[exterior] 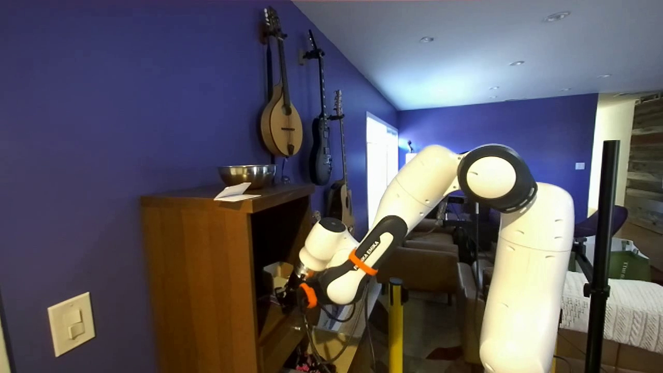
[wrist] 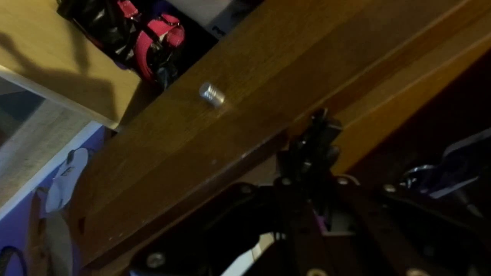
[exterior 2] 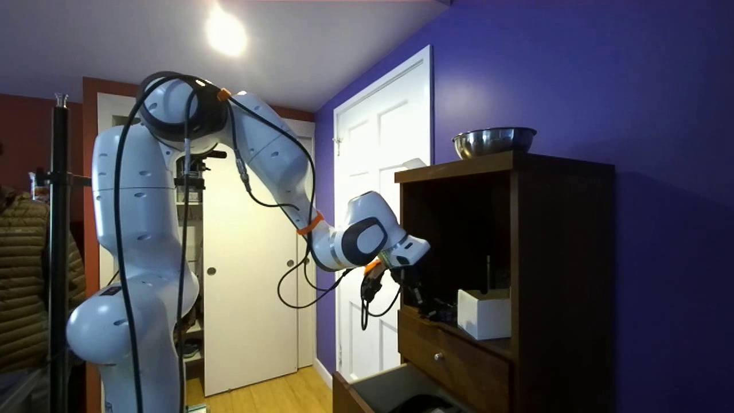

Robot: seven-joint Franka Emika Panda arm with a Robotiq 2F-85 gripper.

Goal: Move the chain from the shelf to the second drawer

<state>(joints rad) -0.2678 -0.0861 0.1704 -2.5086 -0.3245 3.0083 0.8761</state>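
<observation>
A gripper (wrist: 310,151) hovers at the shelf (exterior 2: 453,223); its jaws are nearly closed, but in shadow the chain's place cannot be told. Best pinch firmly before swinging to the open drawer (wrist: 46,34), wrist view's ten o'clock.

Two drawers (exterior 2: 395,381), one bowl (exterior 2: 494,142)

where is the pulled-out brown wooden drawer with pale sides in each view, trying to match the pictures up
In an exterior view, the pulled-out brown wooden drawer with pale sides is at the bottom edge, near the middle.
In an exterior view, the drawer is at the bottom edge, slightly right of the middle.
In the wrist view, the drawer is at upper left.
Shared landmark: the small silver metal knob.
</observation>
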